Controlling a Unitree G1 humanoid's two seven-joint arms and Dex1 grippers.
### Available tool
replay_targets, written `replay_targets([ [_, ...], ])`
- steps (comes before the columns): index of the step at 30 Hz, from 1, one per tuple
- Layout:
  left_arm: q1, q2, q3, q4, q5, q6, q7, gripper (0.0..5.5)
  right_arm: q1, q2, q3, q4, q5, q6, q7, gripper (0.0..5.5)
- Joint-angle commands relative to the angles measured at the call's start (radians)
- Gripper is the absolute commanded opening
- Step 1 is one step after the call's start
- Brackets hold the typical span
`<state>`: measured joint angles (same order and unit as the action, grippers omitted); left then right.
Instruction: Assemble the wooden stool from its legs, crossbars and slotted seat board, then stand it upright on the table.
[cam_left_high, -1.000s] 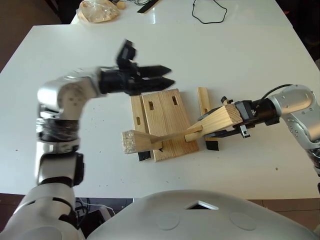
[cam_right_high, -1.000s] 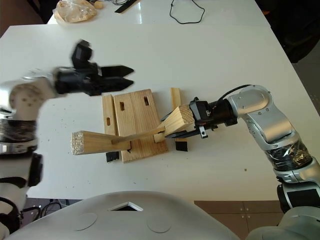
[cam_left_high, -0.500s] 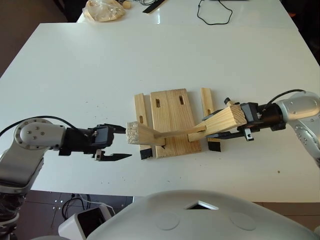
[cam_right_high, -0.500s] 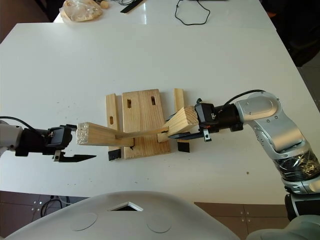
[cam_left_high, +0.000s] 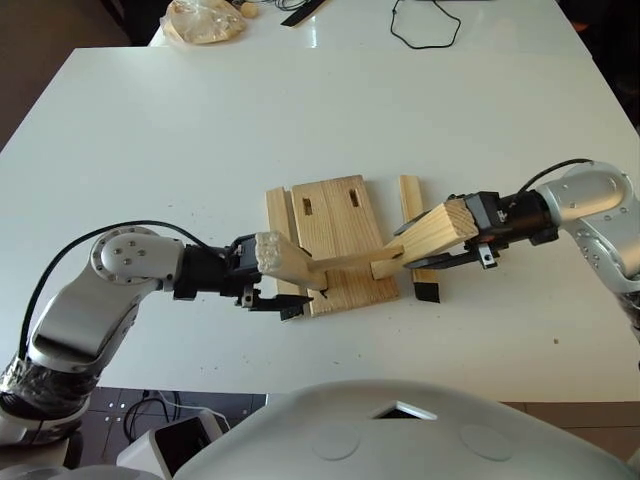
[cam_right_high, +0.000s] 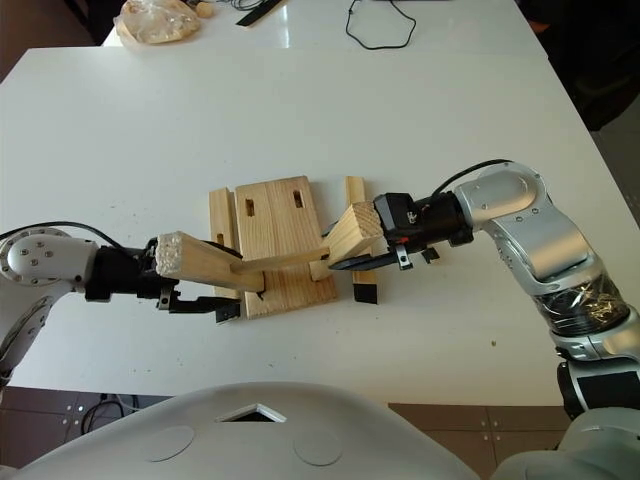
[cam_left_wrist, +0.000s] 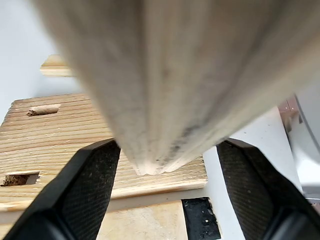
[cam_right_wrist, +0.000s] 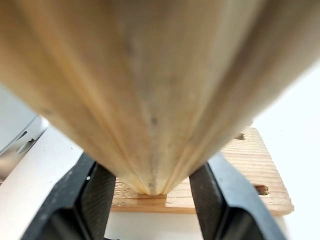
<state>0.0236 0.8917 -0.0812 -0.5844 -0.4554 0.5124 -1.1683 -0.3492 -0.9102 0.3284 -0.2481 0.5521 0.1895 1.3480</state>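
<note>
A stool side frame, two chunky legs joined by a thin crossbar (cam_left_high: 345, 263), hangs tilted over the slotted seat board (cam_left_high: 335, 215). My right gripper (cam_left_high: 458, 245) is shut on the right leg (cam_left_high: 432, 232); the right wrist view has that leg (cam_right_wrist: 150, 90) clamped between the fingers (cam_right_wrist: 95, 200). My left gripper (cam_left_high: 268, 278) is open and straddles the end of the left leg (cam_left_high: 285, 262). In the left wrist view its fingers (cam_left_wrist: 90, 185) flank the leg (cam_left_wrist: 165, 75) with the board (cam_left_wrist: 55, 135) beneath.
Loose wooden strips lie on either side of the board, one at its left (cam_left_high: 275, 215) and one at its right (cam_left_high: 408, 195). Their black ends (cam_left_high: 425, 293) rest near the board's front edge. A bag (cam_left_high: 205, 20) and a black cable (cam_left_high: 425, 25) sit at the table's far edge.
My left arm swung from above the board down to the near left, then slid right until its open fingers straddle the left leg. The right gripper kept its hold on the frame.
</note>
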Motion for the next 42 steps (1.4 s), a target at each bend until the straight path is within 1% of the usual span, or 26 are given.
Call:
replay_targets([
  [1, -0.115, -0.083, -0.113, -0.026, -0.024, 0.030, 0.017, 3.40, -0.030, 0.091, 0.218, 0.027, -0.213, 0.073, 0.016, 2.02],
  [6, -0.200, -0.148, -0.124, 0.042, -0.036, 0.071, 0.033, 3.40, -0.058, 0.128, 0.258, 0.039, -0.205, 0.114, 0.026, 2.02],
  [13, -0.249, -0.237, -0.197, 0.068, 0.008, 0.081, 0.050, 3.40, -0.107, 0.195, 0.322, 0.083, -0.260, 0.125, 0.017, 2.02],
  [15, -0.257, -0.250, -0.198, 0.070, 0.007, 0.093, 0.059, 3.40, -0.111, 0.202, 0.309, 0.099, -0.255, 0.123, 0.008, 2.02],
  [17, -0.247, -0.234, -0.179, 0.082, 0.020, 0.087, 0.060, 3.40, -0.108, 0.188, 0.272, 0.105, -0.231, 0.125, 0.002, 2.02],
  [21, -0.209, -0.191, -0.090, 0.108, 0.002, 0.111, 0.074, 3.40, -0.084, 0.134, 0.179, 0.113, -0.174, 0.125, -0.001, 2.02],
  [25, -0.201, -0.163, -0.062, 0.135, 0.014, 0.101, 0.077, 4.04, -0.081, 0.107, 0.122, 0.142, -0.156, 0.114, -0.012, 2.02],
  [28, -0.195, -0.145, -0.067, 0.165, 0.049, 0.064, 0.076, 4.54, -0.102, 0.118, 0.092, 0.156, -0.147, 0.115, -0.035, 2.02],
  [29, -0.191, -0.142, -0.067, 0.174, 0.056, 0.054, 0.074, 4.70, -0.109, 0.122, 0.083, 0.155, -0.139, 0.121, -0.038, 2.38],
  [34, -0.161, -0.119, -0.053, 0.186, 0.056, 0.034, 0.062, 5.39, -0.130, 0.130, 0.048, 0.141, -0.133, 0.156, -0.006, 3.02],
  [38, -0.156, -0.099, -0.040, 0.205, 0.059, 0.017, 0.051, 5.40, -0.127, 0.126, 0.024, 0.143, -0.153, 0.152, -0.005, 3.63],
  [42, -0.115, -0.061, -0.009, 0.202, 0.058, -0.006, 0.032, 5.40, -0.124, 0.104, 0.005, 0.166, -0.191, 0.124, 0.016, 3.67],
])
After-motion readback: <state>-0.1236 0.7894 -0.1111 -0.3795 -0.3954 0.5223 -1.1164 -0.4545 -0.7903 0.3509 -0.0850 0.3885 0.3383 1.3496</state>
